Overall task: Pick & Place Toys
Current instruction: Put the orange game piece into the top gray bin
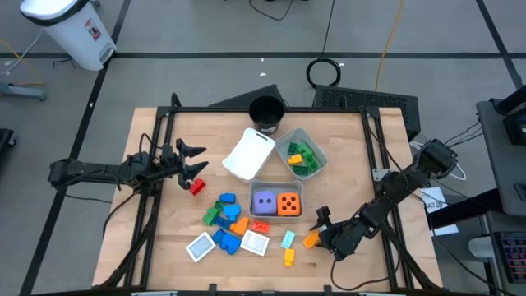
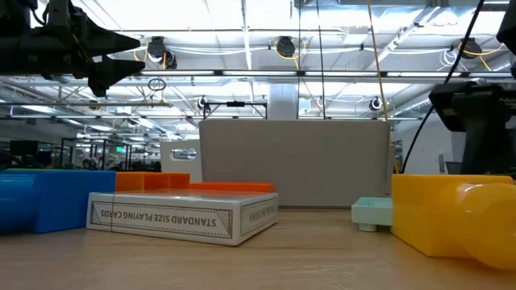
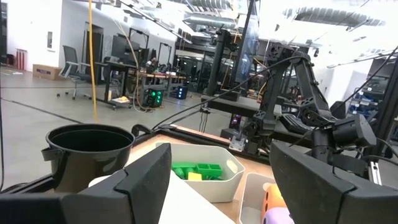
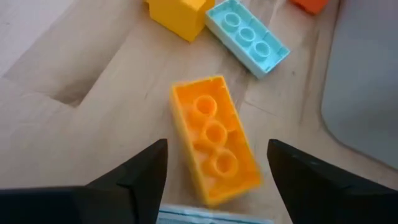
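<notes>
I see the right gripper [image 4: 214, 180] spread over an orange block [image 4: 214, 146] lying flat on the tabletop [image 1: 345, 156], near a light-blue block [image 4: 247, 36]. The left gripper [image 1: 193, 160], also spread and empty, hovers above a red block [image 1: 197, 187].

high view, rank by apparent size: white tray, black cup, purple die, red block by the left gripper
1. White tray, largest.
2. Black cup, clearly smaller than the tray, though it stands taller and so nearer the camera.
3. Purple die.
4. Red block, smallest.
</notes>
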Motion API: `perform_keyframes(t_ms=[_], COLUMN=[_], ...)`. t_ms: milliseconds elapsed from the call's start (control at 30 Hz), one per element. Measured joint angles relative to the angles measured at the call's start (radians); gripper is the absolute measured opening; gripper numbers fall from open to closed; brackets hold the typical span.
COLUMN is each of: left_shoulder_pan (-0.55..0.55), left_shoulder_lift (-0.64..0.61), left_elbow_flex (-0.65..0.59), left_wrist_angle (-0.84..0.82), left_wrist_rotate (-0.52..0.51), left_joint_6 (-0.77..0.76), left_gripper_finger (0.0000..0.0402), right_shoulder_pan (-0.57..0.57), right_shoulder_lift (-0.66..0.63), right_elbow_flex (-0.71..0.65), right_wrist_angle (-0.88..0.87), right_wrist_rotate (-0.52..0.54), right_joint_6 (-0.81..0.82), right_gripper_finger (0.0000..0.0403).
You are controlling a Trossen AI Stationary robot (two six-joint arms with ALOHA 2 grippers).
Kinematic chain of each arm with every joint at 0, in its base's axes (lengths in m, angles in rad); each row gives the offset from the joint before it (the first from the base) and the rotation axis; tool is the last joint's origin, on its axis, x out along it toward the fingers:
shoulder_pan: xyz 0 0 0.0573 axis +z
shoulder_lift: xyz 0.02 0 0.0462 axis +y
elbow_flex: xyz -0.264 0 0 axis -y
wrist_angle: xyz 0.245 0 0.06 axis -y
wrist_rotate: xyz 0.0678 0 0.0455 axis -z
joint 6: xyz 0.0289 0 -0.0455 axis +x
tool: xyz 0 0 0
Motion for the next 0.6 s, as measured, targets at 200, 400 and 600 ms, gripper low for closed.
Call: perform_keyframes(t_ms=[200, 400, 600], left_shoulder_pan=[0.000, 0.000, 0.000], left_shoulder_lift=[0.000, 0.000, 0.000], left_elbow_flex=[0.000, 0.000, 0.000], left_wrist_angle=[0.000, 0.000, 0.000], left_wrist_rotate=[0.000, 0.000, 0.000], left_joint_6=[0.000, 0.000, 0.000], left_gripper_finger=[0.0278, 0.0278, 0.0278], right_shoulder_pan=[-0.009, -0.021, -0.039], right_shoulder_lift=[0.000, 0.023, 0.086], right_elbow_flex=[0.000, 0.000, 0.002], right_wrist_angle=[0.000, 0.007, 0.081], right_wrist_rotate=[0.000, -0.002, -0.031], right_joint_6=[0.004, 0.049, 0.019], right_gripper_finger=[0.0231, 0.0219, 0.0222])
